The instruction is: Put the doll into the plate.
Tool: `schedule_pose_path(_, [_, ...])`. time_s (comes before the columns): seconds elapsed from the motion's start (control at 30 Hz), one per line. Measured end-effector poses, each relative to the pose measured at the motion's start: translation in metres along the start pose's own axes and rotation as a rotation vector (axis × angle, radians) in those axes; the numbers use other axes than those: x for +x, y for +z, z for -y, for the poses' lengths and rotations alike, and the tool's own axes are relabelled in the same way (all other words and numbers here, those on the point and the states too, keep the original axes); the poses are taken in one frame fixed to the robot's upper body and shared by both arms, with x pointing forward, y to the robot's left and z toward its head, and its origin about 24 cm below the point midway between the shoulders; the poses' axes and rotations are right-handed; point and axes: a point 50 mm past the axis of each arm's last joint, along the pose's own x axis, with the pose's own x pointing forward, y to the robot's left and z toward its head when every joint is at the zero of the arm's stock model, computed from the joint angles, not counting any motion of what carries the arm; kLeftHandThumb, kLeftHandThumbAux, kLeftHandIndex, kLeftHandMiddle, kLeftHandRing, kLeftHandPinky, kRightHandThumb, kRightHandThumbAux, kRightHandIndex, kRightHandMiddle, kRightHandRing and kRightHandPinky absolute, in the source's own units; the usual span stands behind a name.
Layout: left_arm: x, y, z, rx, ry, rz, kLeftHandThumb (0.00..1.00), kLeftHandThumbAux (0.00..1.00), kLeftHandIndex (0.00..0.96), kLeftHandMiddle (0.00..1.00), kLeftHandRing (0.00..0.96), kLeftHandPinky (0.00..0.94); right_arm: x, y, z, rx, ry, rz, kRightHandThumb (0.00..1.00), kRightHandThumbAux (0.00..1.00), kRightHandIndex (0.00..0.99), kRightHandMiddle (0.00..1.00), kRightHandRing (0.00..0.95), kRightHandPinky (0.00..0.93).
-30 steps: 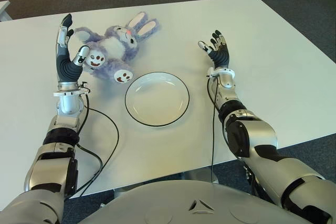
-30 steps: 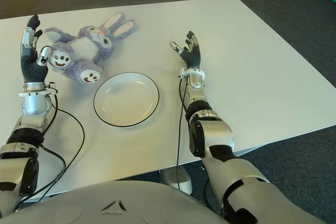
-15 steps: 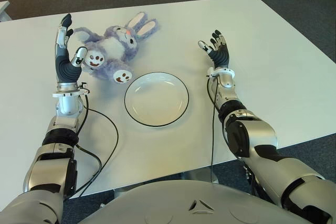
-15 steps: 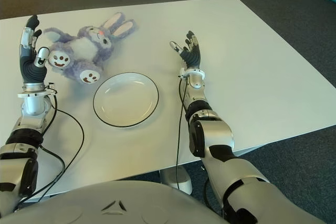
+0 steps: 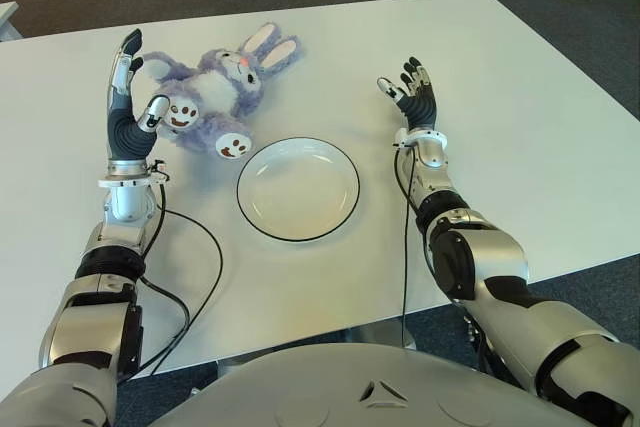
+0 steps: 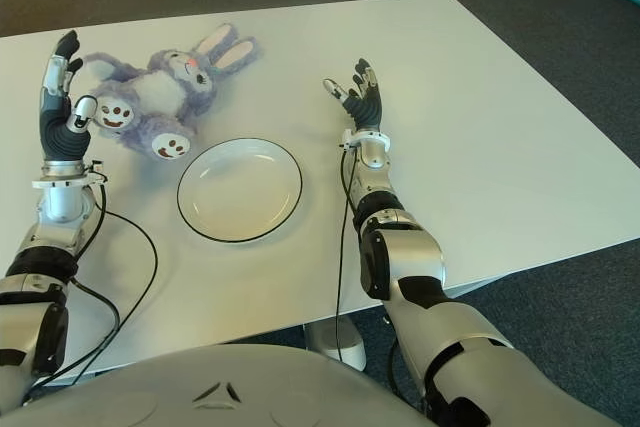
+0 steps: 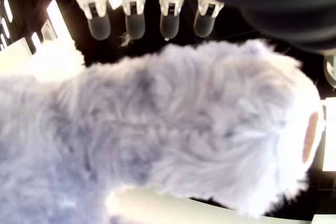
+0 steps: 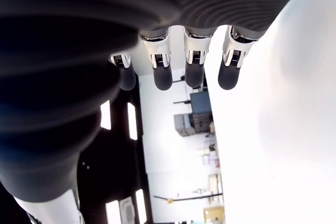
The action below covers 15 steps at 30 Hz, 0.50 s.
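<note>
The purple plush bunny doll (image 5: pixel 215 87) was seen lying on the white table (image 5: pixel 520 147), at about 10–11 o'clock from the plate (image 5: pixel 298 188), ears toward the far edge, feet toward the near-left. The nearest foot was just beside the plate rim, not on it. The plate, white with a dark rim, was found with nothing in it.

The left hand (image 5: pixel 127 97) was held upright, fingers extended and spread, at 9 o'clock of the doll, right next to one raised paw. Nothing was gripped. In the left wrist view the doll's fur (image 7: pixel 178 135) filled most of the frame with straight fingertips (image 7: pixel 135 22) beyond it; whether the thumb touched the paw could not be told.

The right hand (image 5: pixel 413 95) was raised at roughly 2 o'clock from the plate, well apart from the doll, fingers spread and relaxed, nothing held. The right wrist view confirmed extended fingers (image 8: pixel 195 69) with no object between them.

A cable (image 5: pixel 205 247) was seen trailing over the table from the left forearm.
</note>
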Motion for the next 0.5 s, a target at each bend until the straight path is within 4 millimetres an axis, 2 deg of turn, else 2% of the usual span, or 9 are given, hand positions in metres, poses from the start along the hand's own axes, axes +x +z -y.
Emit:
schedule_pose_path(0.17, [-0.0014, 0.0006, 0.0018, 0.015, -0.024, 0.011, 0.154, 0.147, 0.0, 0.0, 0.0, 0.0, 0.0, 0.0, 0.0001, 0.0, 0.0, 0.0, 0.107, 0.75, 0.059, 0.041, 0.036, 0.079])
schedule_pose_path(0.5, [-0.0039, 0.0016, 0.0038, 0.039, -0.041, 0.031, 0.258, 0.076, 0.0, 0.0, 0.0, 0.0, 0.0, 0.0001, -0.0002, 0.0, 0.0, 0.0, 0.118, 0.757, 0.059, 0.044, 0.037, 0.076])
